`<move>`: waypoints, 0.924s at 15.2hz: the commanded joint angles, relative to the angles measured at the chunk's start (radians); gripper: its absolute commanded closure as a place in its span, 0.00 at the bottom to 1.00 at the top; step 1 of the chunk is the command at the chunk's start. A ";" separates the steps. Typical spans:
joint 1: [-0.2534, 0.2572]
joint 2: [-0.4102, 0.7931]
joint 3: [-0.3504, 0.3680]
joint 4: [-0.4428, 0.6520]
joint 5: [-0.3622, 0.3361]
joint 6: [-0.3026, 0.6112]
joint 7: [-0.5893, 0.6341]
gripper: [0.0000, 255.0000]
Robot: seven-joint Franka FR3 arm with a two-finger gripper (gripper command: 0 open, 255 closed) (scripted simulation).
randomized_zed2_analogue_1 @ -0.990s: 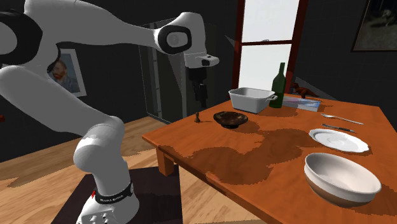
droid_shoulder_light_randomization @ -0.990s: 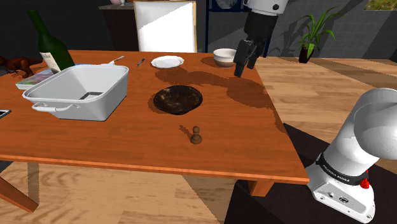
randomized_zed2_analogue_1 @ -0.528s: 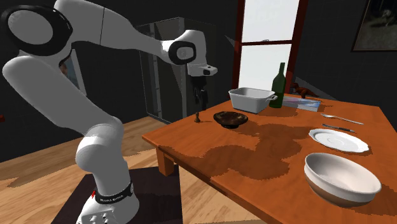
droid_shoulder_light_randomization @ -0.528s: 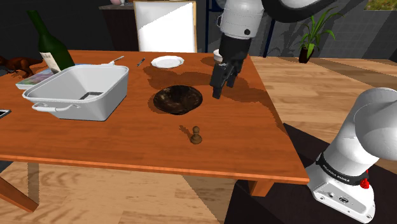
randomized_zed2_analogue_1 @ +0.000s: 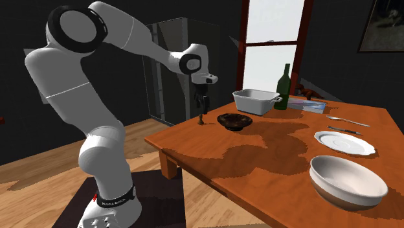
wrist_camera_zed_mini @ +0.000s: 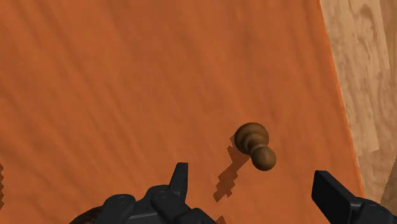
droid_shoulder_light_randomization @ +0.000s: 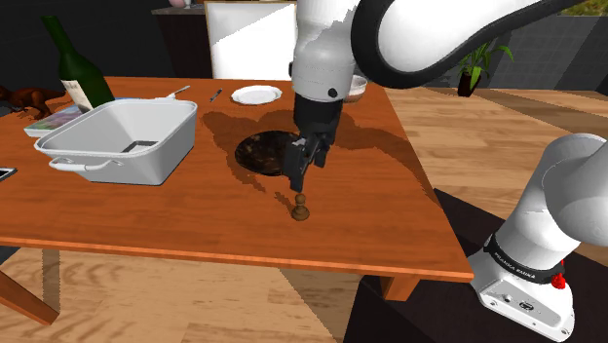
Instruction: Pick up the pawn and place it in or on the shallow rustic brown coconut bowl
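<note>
My wooden table (droid_shoulder_light_randomization: 195,214) stands on a pale plank floor (droid_shoulder_light_randomization: 507,127); beyond the table, a bright window (randomized_zed2_analogue_1: 272,22); beside that, a dark wall (randomized_zed2_analogue_1: 336,45).

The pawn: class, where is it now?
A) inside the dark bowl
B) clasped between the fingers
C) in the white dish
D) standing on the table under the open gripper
D: the pawn stands on the table, and the gripper hangs open above it without touching it.

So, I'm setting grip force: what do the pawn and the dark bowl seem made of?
Pawn: likely polished wood, plain brown with a soft highlight on its round head. Bowl: dark brown, mottled with paler flecks, faintly glossy; coconut shell or dark wood, hard to tell.
</note>
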 commanded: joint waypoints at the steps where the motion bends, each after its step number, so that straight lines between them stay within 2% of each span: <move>1: 0.007 0.056 0.030 0.027 -0.013 0.024 0.025 0.00; 8: 0.007 0.105 0.048 -0.024 -0.026 0.123 0.037 0.00; 14: 0.007 0.110 0.050 -0.028 -0.027 0.131 0.038 0.00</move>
